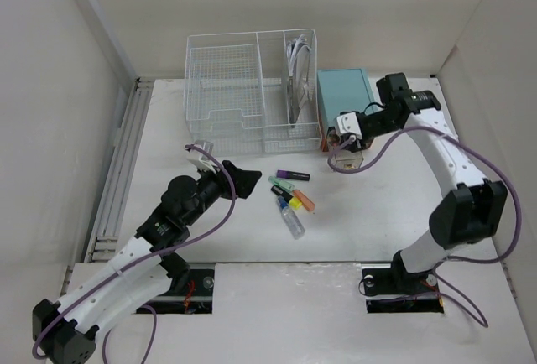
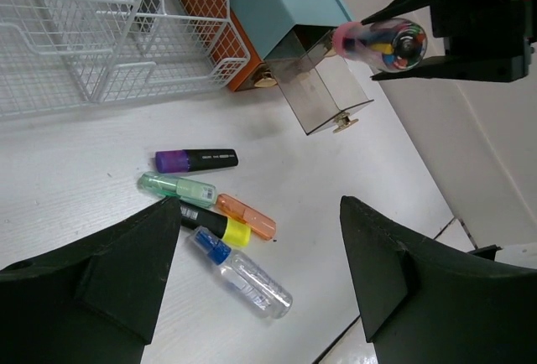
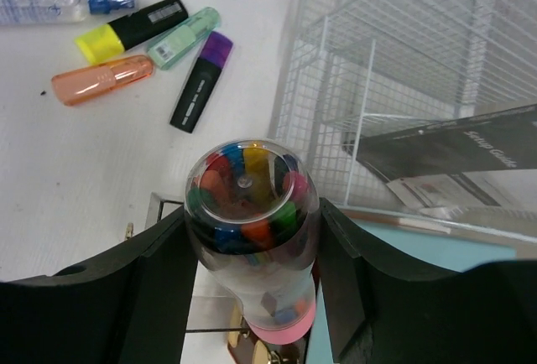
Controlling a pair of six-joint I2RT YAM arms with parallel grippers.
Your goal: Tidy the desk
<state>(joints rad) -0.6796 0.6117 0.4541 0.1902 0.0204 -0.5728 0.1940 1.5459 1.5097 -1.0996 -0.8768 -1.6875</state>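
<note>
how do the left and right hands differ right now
The left hand is open and empty; the right hand is shut on a clear container with a pink cap. The left hand faces the highlighters lying on the desk; the right hand is over the pulled-out clear drawer. Both have black fingers.
</note>
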